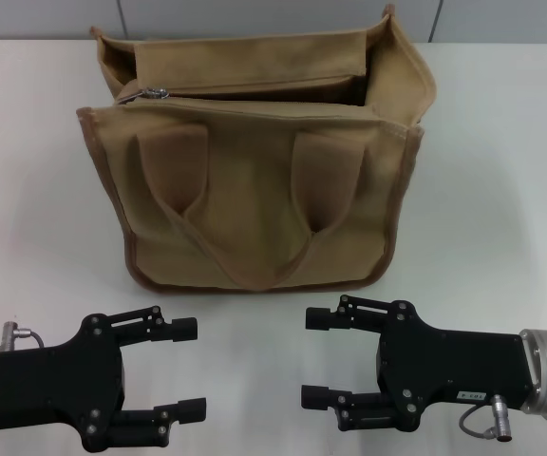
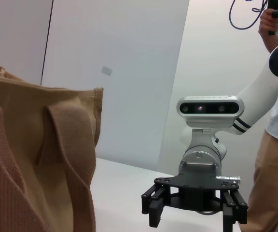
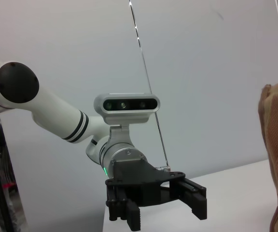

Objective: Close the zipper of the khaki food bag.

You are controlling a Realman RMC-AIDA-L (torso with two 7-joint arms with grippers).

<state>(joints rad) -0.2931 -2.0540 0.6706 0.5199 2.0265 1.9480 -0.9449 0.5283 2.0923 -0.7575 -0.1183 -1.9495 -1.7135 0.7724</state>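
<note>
One khaki food bag (image 1: pixel 254 190) stands upright on the white bench (image 1: pixel 501 171), well ahead of both sets of jaws, its front face and one flat looped handle turned toward them. The zipper (image 1: pixel 254 90) runs along the top panel and is still open, with its single silver pull tab (image 1: pixel 153 92) at the end lying beyond and above the left gripper (image 1: pixel 190 369). That gripper rests low on the bench with its jaws released and nothing between them; the right gripper (image 1: pixel 311 358) sits just beside it, likewise spread and empty, and the two face each other across a small gap. The main risk, as I judge it, is the bag itself: soft canvas with no support may slide or fold if the tab is pulled while the far end is not held, so the slider would drag the panel instead of closing it. The small shiny tab could also slip from a pinch. Counted: one bag, one zipper, one tab, one handle, two grippers.
</note>
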